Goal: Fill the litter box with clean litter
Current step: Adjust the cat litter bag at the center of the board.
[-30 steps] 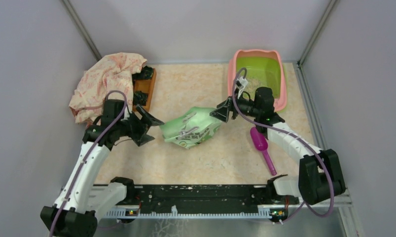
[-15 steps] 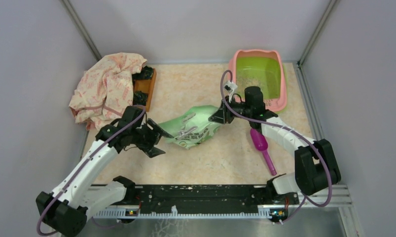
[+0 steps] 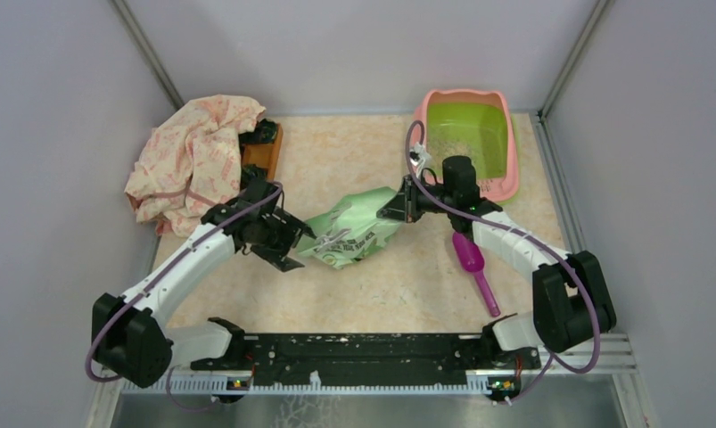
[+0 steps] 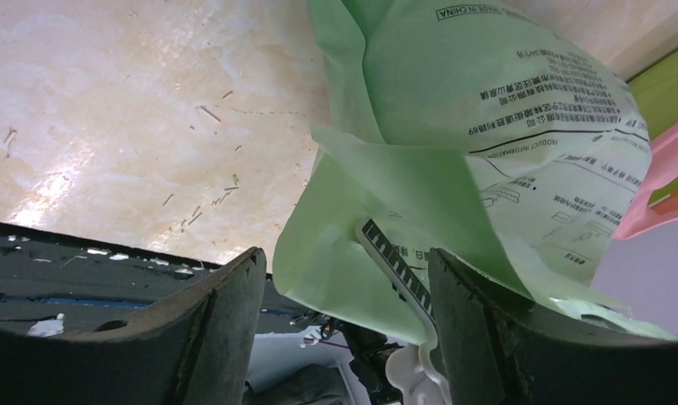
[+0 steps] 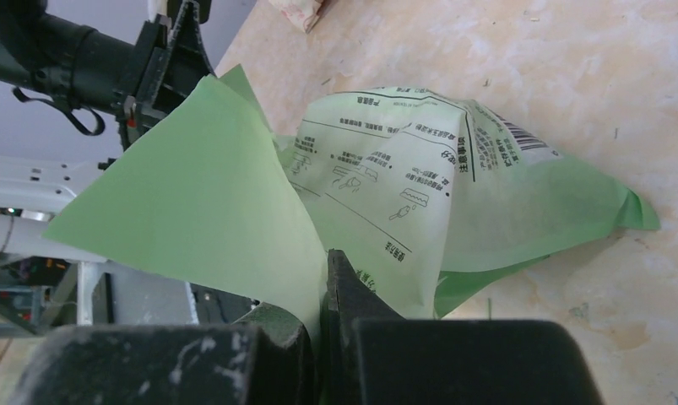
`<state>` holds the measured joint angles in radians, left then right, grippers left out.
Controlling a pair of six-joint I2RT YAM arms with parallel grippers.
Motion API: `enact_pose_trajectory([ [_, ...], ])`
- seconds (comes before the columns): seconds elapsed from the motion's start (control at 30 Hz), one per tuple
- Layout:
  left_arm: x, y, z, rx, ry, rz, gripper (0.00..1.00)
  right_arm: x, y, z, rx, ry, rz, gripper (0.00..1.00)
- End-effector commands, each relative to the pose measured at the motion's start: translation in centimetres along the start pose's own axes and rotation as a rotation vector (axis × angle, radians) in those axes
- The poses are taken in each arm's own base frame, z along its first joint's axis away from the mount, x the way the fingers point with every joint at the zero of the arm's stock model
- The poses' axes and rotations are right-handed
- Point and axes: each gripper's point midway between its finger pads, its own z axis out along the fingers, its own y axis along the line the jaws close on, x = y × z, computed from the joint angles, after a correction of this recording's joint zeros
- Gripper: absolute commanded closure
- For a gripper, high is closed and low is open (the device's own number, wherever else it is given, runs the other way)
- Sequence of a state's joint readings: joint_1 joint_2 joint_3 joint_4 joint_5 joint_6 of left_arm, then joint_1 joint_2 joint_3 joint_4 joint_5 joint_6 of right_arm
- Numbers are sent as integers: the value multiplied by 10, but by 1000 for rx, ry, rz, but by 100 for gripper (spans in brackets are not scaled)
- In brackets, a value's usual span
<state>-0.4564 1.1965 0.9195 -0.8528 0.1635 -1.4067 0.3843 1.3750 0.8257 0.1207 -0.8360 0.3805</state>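
The litter box [image 3: 507, 152], pink-rimmed with a lime-green basin, stands at the back right. A thin patch of pale clean litter [image 3: 447, 143] lies in its near-left part. A light green printed bag [image 3: 352, 234] lies mid-table. My right gripper [image 3: 396, 207] is shut on the bag's upper right corner. In the right wrist view a flap of the bag [image 5: 234, 211] is pinched in the right gripper [image 5: 325, 283]. My left gripper [image 3: 292, 242] is open at the bag's left end. In the left wrist view the bag's lower edge [image 4: 360, 261] hangs within the left gripper [image 4: 348, 283], unpinched.
A purple scoop [image 3: 473, 260] lies on the table under my right forearm. A crumpled pink patterned cloth [image 3: 193, 152] covers part of a brown wooden tray [image 3: 265, 156] at the back left. Grey walls close in the sides and back.
My right gripper has shut on the bag's corner. My left arm has swung right and forward up to the bag's left end, its jaws narrowing slightly. The bag has bunched up a little.
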Motion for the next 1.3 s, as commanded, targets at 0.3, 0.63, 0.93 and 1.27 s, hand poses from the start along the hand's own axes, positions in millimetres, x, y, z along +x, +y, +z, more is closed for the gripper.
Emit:
enact_pose_trajectory([
  [0.3,-27,-23,8,30,-87,-59,86,-22,40,-12,-82,-87,106,100],
  [0.63,-96,-75,-29,155,-163,112,100,-55,59,-10,-246,-154,406,100],
  [0.93,-125,-96,-22,154,-138,201,100,-70,55,-20,-452,-173,580,98],
  [1.27,-152,-127,-25,172,-139,282,100,-92,10,-25,-88,-89,162,56],
])
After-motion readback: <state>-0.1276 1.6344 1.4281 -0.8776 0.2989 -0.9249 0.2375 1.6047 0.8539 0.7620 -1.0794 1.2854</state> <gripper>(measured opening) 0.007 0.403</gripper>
